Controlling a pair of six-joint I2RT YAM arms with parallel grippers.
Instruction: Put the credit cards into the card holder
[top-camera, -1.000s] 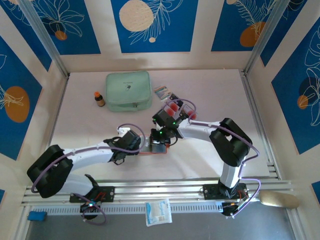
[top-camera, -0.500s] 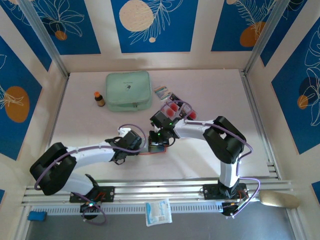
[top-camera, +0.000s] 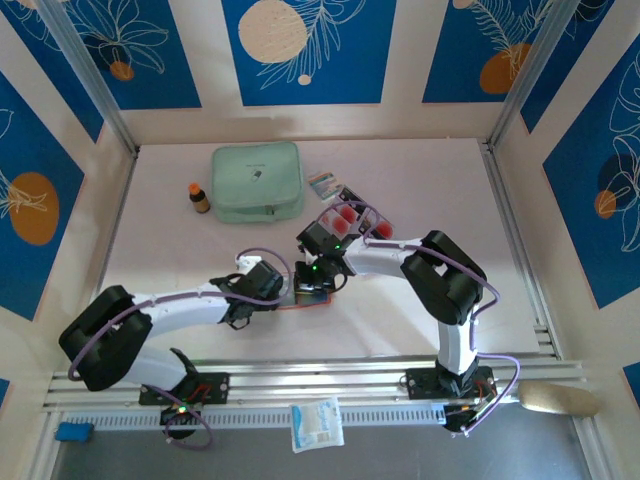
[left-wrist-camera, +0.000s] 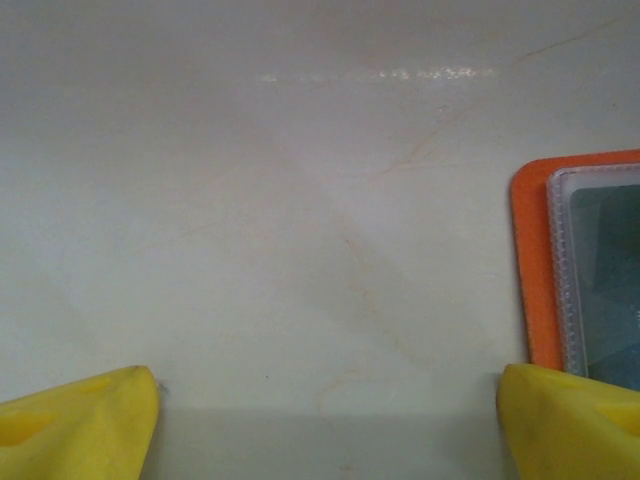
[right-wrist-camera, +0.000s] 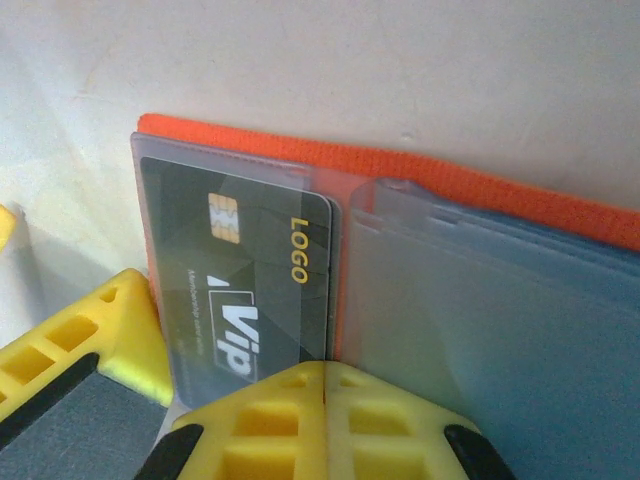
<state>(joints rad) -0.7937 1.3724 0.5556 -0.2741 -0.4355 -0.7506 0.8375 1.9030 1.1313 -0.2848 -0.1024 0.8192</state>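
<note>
The orange card holder (top-camera: 312, 298) lies open at mid-table, with a dark credit card (right-wrist-camera: 240, 270) marked LOGO and Vip under its left clear sleeve. My right gripper (right-wrist-camera: 328, 385) is shut, its tips resting on the sleeves at the holder's middle fold (right-wrist-camera: 345, 290). My left gripper (left-wrist-camera: 325, 430) stands open over bare table just left of the holder's orange edge (left-wrist-camera: 528, 260). Its right finger (left-wrist-camera: 575, 420) lies over the holder's near corner. More credit cards (top-camera: 347, 214) with red circles lie behind the right arm, partly hidden by it.
A mint-green zip pouch (top-camera: 257, 182) lies at the back, with a small brown bottle (top-camera: 199, 198) to its left. A striped packet (top-camera: 323, 183) sits to the pouch's right. Walls close the table (top-camera: 180, 255) in on three sides.
The right arm has drawn slightly to the left over the holder, its elbow shifting left too. The left arm has barely moved, and both grippers keep their states.
</note>
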